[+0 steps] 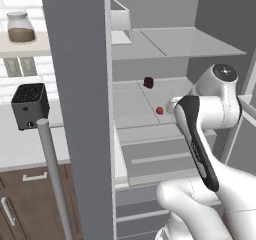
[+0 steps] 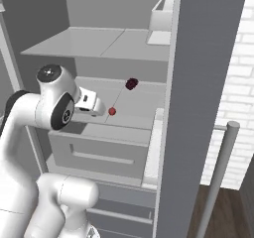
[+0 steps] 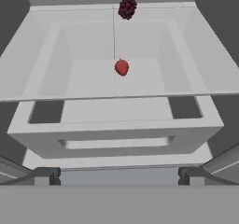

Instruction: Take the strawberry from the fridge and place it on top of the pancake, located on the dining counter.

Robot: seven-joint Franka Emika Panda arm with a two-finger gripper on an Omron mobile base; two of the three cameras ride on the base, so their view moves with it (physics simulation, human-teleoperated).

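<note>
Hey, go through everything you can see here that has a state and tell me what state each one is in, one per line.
fridge: door open, shelves exposed.
strawberry: lying on the middle shelf, not held.
dark maroon berry cluster: resting further back on the same shelf.
gripper: open, holding nothing, short of the strawberry.
fridge drawer: shut, below the shelf.
glass jar: lid on, upright on the wall shelf.
</note>
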